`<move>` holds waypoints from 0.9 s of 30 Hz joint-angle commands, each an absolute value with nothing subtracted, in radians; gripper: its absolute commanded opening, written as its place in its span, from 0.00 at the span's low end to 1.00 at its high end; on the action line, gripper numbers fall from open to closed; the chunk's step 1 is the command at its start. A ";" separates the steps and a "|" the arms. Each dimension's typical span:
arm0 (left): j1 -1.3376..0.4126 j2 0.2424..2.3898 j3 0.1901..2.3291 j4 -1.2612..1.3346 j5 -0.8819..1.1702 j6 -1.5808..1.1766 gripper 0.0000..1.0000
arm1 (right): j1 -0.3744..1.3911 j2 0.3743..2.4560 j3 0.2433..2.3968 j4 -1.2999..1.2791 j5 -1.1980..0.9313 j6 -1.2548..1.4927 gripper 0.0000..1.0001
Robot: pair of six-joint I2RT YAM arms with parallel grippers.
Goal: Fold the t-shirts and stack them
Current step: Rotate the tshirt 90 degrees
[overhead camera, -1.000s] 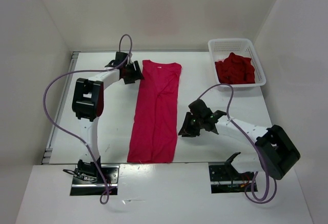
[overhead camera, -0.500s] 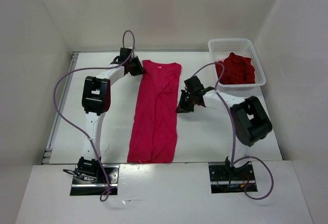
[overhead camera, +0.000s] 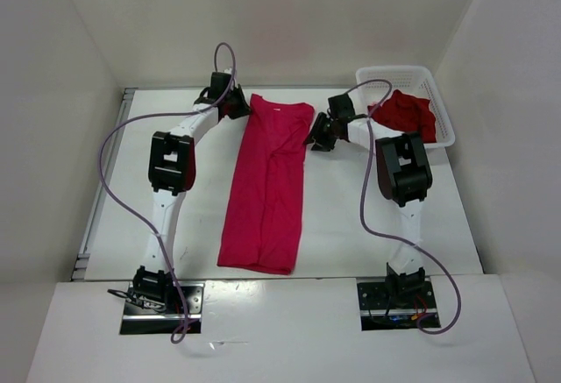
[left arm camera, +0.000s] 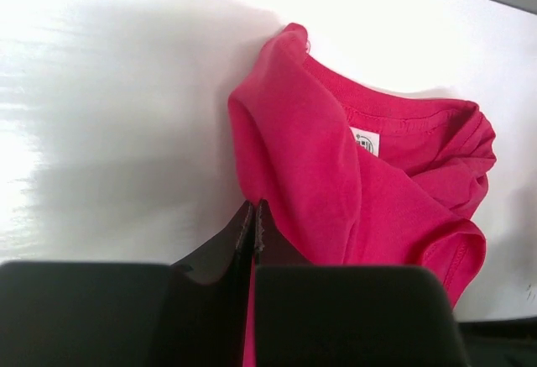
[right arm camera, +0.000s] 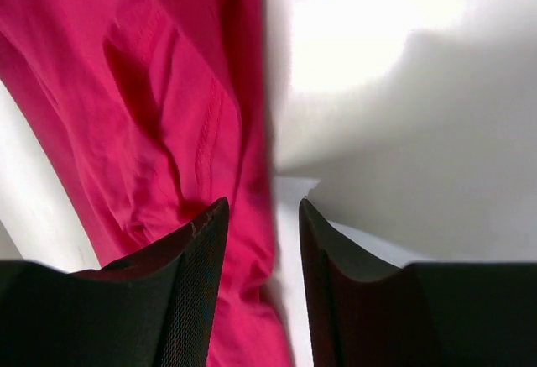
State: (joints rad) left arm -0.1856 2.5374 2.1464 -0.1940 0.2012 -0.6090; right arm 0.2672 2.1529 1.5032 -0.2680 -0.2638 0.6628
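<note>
A bright magenta-pink t-shirt (overhead camera: 267, 181) lies folded into a long strip down the middle of the table, collar end (left arm camera: 394, 115) at the far side. My left gripper (overhead camera: 235, 108) is at its far left corner, jaws (left arm camera: 254, 209) pinched shut on the fabric edge. My right gripper (overhead camera: 316, 134) is at the far right corner, open. Its fingers (right arm camera: 263, 207) straddle the shirt's right edge (right arm camera: 252, 157) without closing on it. A dark red t-shirt (overhead camera: 405, 111) sits crumpled in the basket.
The white mesh basket (overhead camera: 394, 71) stands at the far right corner, just behind the right arm. Walls enclose the table on three sides. Purple cables (overhead camera: 114, 138) loop off both arms.
Both arms have reached to the shirt's far end. The left gripper has closed on the far left corner. The right gripper has swung from mid-table to the far right corner.
</note>
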 commanded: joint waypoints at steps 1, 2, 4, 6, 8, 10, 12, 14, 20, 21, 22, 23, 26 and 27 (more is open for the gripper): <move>-0.178 2.585 2.220 -0.202 0.184 -0.607 0.01 | 0.273 2.230 1.601 -0.264 -0.275 0.635 0.45; -0.169 2.600 2.232 -0.212 0.184 -0.607 0.01 | 0.273 2.264 1.620 -0.264 -0.284 0.635 0.43; -0.169 2.600 2.255 -0.212 0.184 -0.607 0.01 | 0.273 2.295 1.681 -0.273 -0.284 0.635 0.34; -0.157 2.609 2.255 -0.212 0.184 -0.617 0.01 | 0.264 2.347 1.757 -0.282 -0.284 0.635 0.24; -0.147 2.600 2.255 -0.222 0.195 -0.617 0.03 | 0.255 2.393 1.831 -0.316 -0.295 0.644 0.11; -0.137 2.574 2.227 -0.232 0.204 -0.617 0.10 | 0.255 2.463 1.954 -0.345 -0.305 0.644 0.05; -0.117 2.542 2.159 -0.241 0.213 -0.591 0.37 | 0.246 2.514 2.070 -0.394 -0.305 0.644 0.03; -0.091 2.450 2.052 -0.195 0.213 -0.591 0.68 | 0.245 2.536 2.171 -0.431 -0.305 0.635 0.03; -0.069 2.166 1.630 -0.175 0.204 -0.589 1.00 | 0.245 2.550 2.344 -0.597 -0.293 0.557 0.40; -0.060 2.128 1.574 -0.175 0.204 -0.580 1.00 | 0.245 2.521 2.276 -0.597 -0.293 0.557 0.45; -0.060 2.043 1.515 -0.175 0.204 -0.580 1.00 | 0.245 2.481 2.219 -0.580 -0.293 0.546 0.45; -0.060 1.996 1.453 -0.166 0.216 -0.580 0.88 | 0.245 2.373 2.072 -0.551 -0.293 0.546 0.47; -0.060 1.824 1.214 -0.175 0.258 -0.590 0.47 | 0.245 2.139 1.791 -0.436 -0.282 0.557 0.48; -0.060 1.754 1.121 -0.189 0.293 -0.591 0.43 | 0.245 2.091 1.729 -0.419 -0.291 0.567 0.48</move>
